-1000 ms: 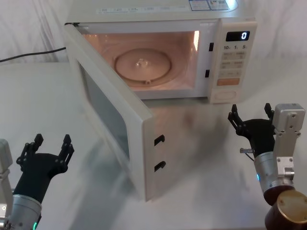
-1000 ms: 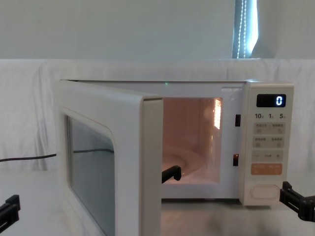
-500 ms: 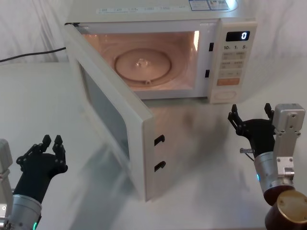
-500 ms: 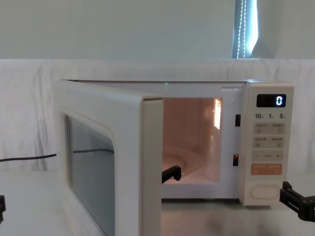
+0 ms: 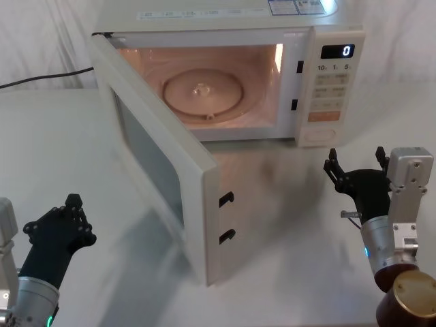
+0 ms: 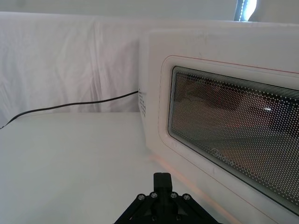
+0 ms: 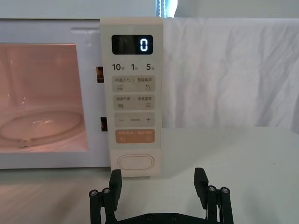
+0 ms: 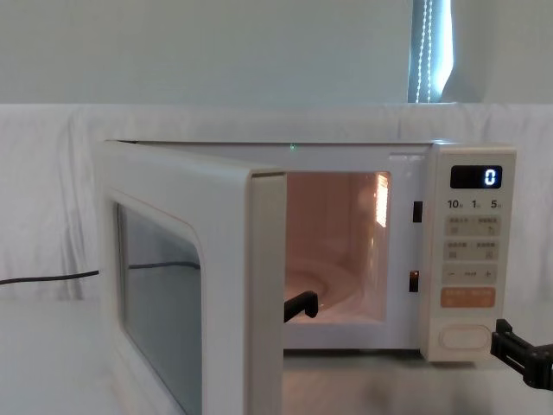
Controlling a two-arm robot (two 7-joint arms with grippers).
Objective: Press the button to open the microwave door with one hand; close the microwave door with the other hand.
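The left gripper (image 5: 70, 211), fingers pressed together and empty, hovers over the table (image 5: 48, 136) at the head view's lower left, beside the outer face of the door (image 5: 153, 160). The door stands wide open, swung toward the frame's centre, with the lit cavity (image 5: 204, 82) and glass turntable (image 5: 201, 90) behind it. At lower right, the right gripper (image 5: 356, 169) is spread wide and empty, just short of the button (image 7: 136, 163) at the bottom of the control panel (image 7: 133, 93).
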